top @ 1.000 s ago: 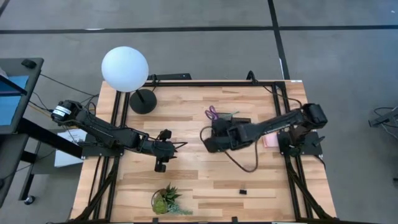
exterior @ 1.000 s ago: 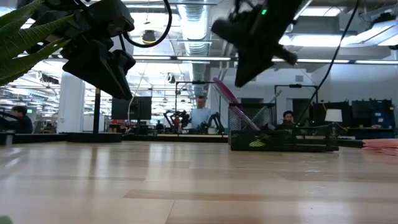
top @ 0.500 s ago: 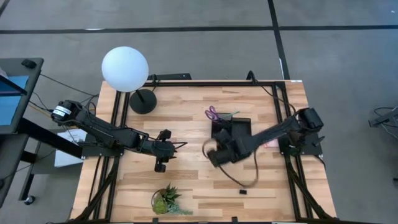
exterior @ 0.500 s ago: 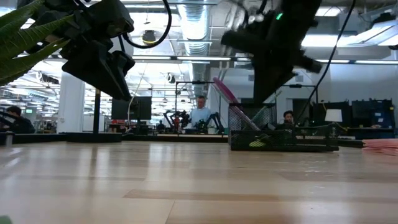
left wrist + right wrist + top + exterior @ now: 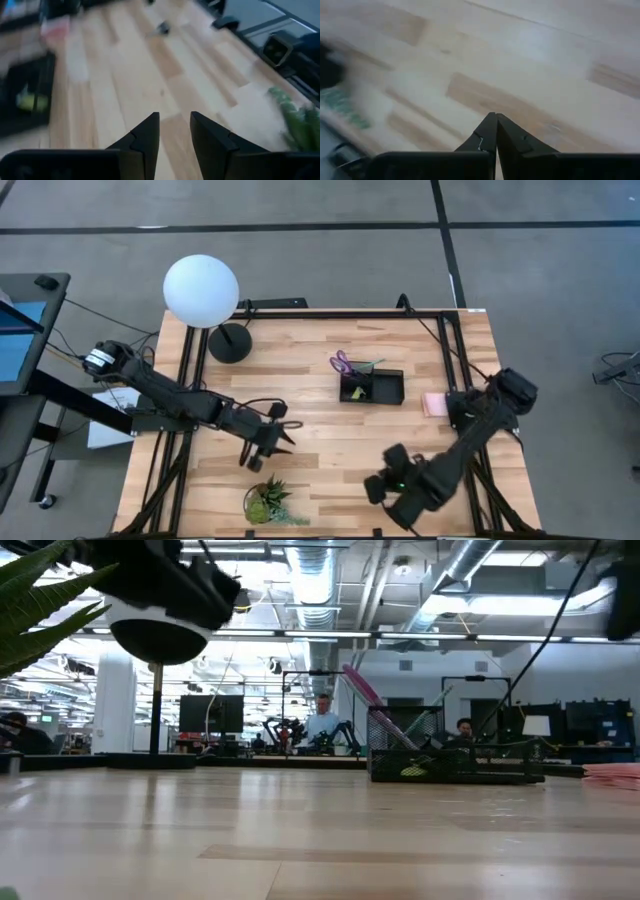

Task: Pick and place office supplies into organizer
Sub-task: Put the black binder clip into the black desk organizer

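Right gripper point(image 5: 378, 486) has swung from the organizer point(image 5: 371, 387) down to the lower right of the frame.
Its fingers are pressed together, empty, above bare tabletop point(image 5: 330, 440); left gripper point(image 5: 288, 437) hovers spread above the plant point(image 5: 268, 502); scissors point(image 5: 343, 364) stand in the organizer, sticky-note pad point(image 5: 433, 404) just right.

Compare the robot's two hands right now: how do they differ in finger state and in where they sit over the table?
The left hand has its fingers apart; the right hand has them pressed shut. The left is near the plant; the right is at the table's front right. Both are empty.
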Tool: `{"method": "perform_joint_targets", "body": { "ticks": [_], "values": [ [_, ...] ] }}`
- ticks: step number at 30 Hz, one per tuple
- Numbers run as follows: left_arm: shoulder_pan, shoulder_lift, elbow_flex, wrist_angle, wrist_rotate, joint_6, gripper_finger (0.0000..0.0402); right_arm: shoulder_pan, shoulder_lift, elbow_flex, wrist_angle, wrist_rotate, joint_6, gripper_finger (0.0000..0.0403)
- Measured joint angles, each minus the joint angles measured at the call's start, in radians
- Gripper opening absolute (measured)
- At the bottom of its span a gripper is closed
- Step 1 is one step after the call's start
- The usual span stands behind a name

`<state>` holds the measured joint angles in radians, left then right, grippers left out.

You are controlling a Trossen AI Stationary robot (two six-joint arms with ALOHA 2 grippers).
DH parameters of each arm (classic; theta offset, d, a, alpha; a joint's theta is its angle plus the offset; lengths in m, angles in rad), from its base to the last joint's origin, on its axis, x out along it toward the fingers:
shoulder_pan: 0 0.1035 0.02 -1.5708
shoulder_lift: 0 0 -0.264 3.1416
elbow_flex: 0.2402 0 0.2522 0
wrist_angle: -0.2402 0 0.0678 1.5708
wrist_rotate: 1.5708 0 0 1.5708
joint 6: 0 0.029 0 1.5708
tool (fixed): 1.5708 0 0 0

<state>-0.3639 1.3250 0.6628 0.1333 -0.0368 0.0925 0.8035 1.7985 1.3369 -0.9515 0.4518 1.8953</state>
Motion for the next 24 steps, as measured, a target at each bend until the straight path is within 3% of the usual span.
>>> {"method": "perform_joint_targets", "body": {
  "ticks": [2,5,11,14,20,24],
  "values": [
    [-0.013,0.011,0.0,0.044,0.009,0.058,0.0105,0.042,0.006,-0.003,-0.076,-0.004,0.112,0.0],
    [-0.025,0.026,0.0,0.079,0.007,0.074,0.0105,0.08,0.021,-0.001,-0.08,-0.11,0.189,0.0],
    [-0.025,0.031,0.0,0.059,-0.144,-0.007,0.0105,0.071,0.021,-0.001,-0.044,-0.188,0.042,0.0002],
    [-0.027,0.032,0.001,0.027,-0.143,-0.049,0.0105,0.037,0.016,-0.001,-0.062,-0.259,0.019,0.0012],
    [-0.026,0.032,0.001,0.003,-0.148,-0.112,0.0105,-0.039,0.021,-0.002,-0.094,-0.558,-0.07,0.0055],
    [-0.026,0.032,0.001,0.003,-0.149,-0.139,0.0105,-0.092,0.021,-0.002,-0.058,-0.585,-0.049,0.0085]
  ]
}}
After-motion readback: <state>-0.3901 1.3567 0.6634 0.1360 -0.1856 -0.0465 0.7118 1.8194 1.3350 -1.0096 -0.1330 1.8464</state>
